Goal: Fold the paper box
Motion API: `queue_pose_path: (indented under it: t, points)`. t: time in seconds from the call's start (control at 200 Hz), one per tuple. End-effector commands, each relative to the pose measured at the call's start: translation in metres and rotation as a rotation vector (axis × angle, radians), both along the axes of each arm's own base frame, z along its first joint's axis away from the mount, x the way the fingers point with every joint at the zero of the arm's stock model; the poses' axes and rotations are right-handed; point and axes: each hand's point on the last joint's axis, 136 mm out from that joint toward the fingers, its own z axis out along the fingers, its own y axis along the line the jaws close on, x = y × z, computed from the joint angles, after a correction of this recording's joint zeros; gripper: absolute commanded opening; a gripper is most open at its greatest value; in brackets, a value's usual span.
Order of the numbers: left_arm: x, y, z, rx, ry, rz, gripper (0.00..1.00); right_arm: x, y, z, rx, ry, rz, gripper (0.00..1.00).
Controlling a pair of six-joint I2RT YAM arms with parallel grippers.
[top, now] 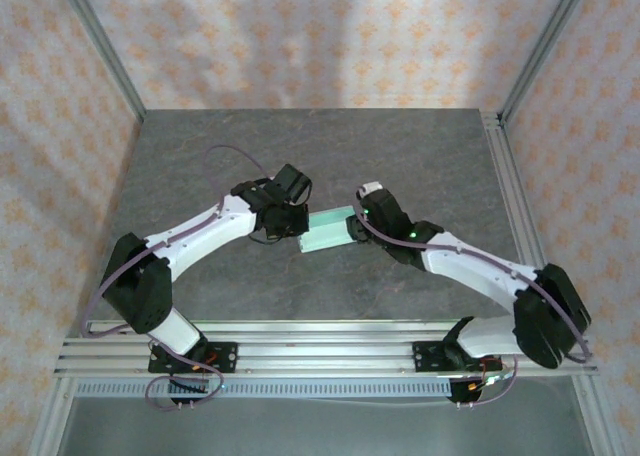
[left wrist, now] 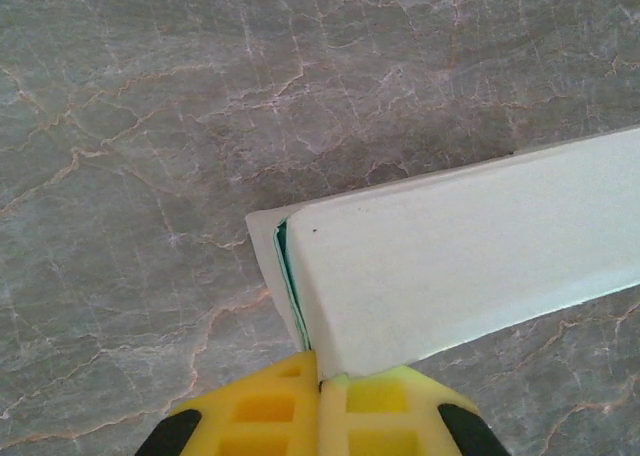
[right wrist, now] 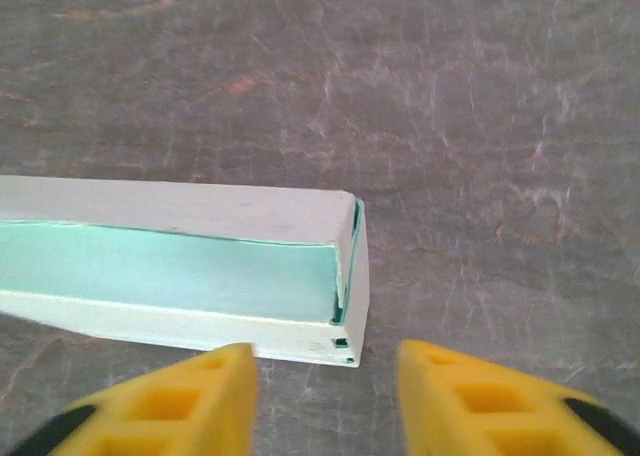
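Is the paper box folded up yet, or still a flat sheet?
Folded up: the paper box forms a long box with raised sides and a closed end, though a thin gap shows along the end flap.

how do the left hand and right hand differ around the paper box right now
The left hand is shut, fingers pressed together; the right hand is open, fingers apart. The left hand pinches a corner of the paper box at one end; the right hand sits just off the other end, not touching. Both have yellow fingers and face the box.
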Motion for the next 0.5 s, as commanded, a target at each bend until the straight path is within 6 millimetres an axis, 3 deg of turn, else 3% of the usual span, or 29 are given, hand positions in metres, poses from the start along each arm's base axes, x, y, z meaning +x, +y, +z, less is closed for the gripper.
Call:
queue_pose_path:
  t: [0.0, 0.045, 0.09, 0.19, 0.3, 0.49]
  points:
    - [-0.013, 0.015, -0.026, 0.091, 0.063, 0.026, 0.0, 0.002, 0.006, 0.038, 0.099, -0.127, 0.021, 0.52]
    - [-0.014, 0.015, -0.026, 0.093, 0.064, 0.023, 0.0, 0.005, 0.006, 0.042, 0.126, -0.147, 0.002, 0.56]
    - [-0.014, 0.013, -0.025, 0.092, 0.061, 0.017, 0.0, 0.007, 0.003, 0.06, 0.178, -0.192, -0.035, 0.6]
    - [-0.014, 0.014, -0.026, 0.105, 0.059, 0.008, 0.0, 0.019, -0.007, 0.071, 0.197, -0.18, -0.16, 0.62]
    - [-0.014, 0.012, -0.025, 0.108, 0.054, 0.0, 0.0, 0.031, -0.012, 0.057, 0.139, -0.074, -0.293, 0.63]
    - [-0.015, 0.01, -0.026, 0.11, 0.052, -0.002, 0.0, 0.032, 0.004, 0.019, 0.116, 0.085, -0.306, 0.6]
